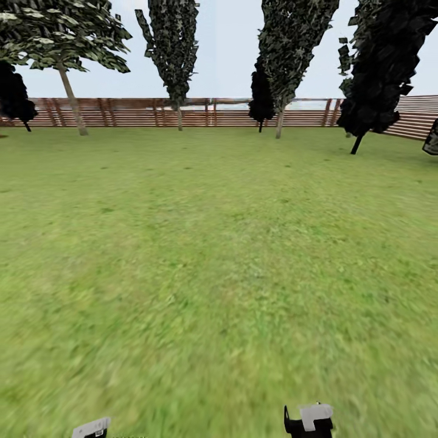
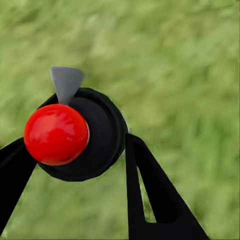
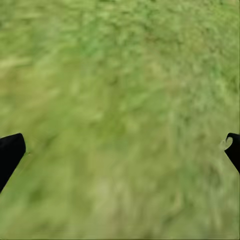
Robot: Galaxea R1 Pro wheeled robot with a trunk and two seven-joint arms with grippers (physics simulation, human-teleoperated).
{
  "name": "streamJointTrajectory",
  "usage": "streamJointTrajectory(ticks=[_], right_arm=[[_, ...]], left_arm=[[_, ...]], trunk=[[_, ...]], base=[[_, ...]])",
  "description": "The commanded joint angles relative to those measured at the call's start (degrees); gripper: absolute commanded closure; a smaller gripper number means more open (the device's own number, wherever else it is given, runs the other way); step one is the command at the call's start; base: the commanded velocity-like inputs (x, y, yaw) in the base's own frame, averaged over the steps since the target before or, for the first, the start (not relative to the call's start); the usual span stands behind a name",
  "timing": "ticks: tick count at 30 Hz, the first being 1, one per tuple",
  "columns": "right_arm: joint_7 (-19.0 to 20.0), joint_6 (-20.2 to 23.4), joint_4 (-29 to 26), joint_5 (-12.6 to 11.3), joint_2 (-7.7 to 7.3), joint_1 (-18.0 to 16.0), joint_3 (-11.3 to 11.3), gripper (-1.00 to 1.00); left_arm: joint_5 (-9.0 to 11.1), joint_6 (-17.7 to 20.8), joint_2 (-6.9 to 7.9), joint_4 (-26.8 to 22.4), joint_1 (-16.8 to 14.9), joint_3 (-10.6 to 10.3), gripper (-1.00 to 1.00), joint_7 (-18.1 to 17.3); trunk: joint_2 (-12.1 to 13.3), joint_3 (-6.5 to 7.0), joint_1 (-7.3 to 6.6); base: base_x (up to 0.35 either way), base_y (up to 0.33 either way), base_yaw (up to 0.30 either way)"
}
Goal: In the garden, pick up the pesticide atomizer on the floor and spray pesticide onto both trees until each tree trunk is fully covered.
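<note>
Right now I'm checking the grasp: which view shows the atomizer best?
Left wrist view: the atomizer, red cap and black body, sits between the left end effector fingers. Head view shows only grass where the arms reach; right wrist view shows grass.

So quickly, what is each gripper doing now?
Left gripper: shut on the pesticide atomizer.
Right gripper: open, holding nothing, above the grass.

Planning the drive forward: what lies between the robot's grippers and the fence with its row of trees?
In the head view, just open lawn stretches from the left gripper and right gripper to the wooden fence; nothing stands on it.
</note>
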Motion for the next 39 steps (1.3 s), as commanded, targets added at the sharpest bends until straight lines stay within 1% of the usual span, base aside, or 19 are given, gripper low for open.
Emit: streamJointTrajectory(ticks=[1, 9, 22, 28, 34, 39], right_arm=[[-0.4, -0.1, 0.1, 0.6, 0.01, 0.0, -0.2, -1.0], [-0.4, -0.1, 0.1, 0.6, 0.01, 0.0, -0.2, -1.0], [-0.5, -0.1, 0.1, 0.6, 0.01, 0.0, -0.3, -1.0], [-0.5, -0.1, 0.1, 0.6, 0.01, 0.0, -0.2, -1.0], [-0.4, -0.1, 0.1, 0.6, 0.01, 0.0, -0.3, -1.0], [-0.5, -0.1, 0.1, 0.6, 0.01, 0.0, -0.2, -1.0]], left_arm=[[0.1, -0.1, 0.0, 0.1, 0.0, 0.3, 1.0, -0.2], [0.1, -0.1, 0.0, 0.1, 0.0, 0.3, 1.0, -0.2], [-0.1, -0.2, -0.17, 0.1, 0.0, 0.0, 1.0, -0.4], [0.0, -0.1, -0.08, 0.1, 0.0, 0.2, 1.0, -0.3], [0.1, 0.0, -0.01, 0.1, 0.0, 0.3, 1.0, -0.2], [0.2, 0.0, 0.0, 0.1, 0.0, 0.4, 1.0, -0.2]], trunk=[[0.0, -0.05, 0.0], [0.0, -0.05, 0.0], [0.0, -0.05, 0.0], [0.0, -0.05, 0.0], [0.0, -0.05, 0.0], [0.0, -0.05, 0.0]], base=[[0.087, 0.296, 0.284], [0.08, 0.26, 0.284], [0.003, 0.009, 0.284], [0.018, 0.0, 0.284], [0.29, 0.048, 0.284], [0.287, 0.18, 0.284]])
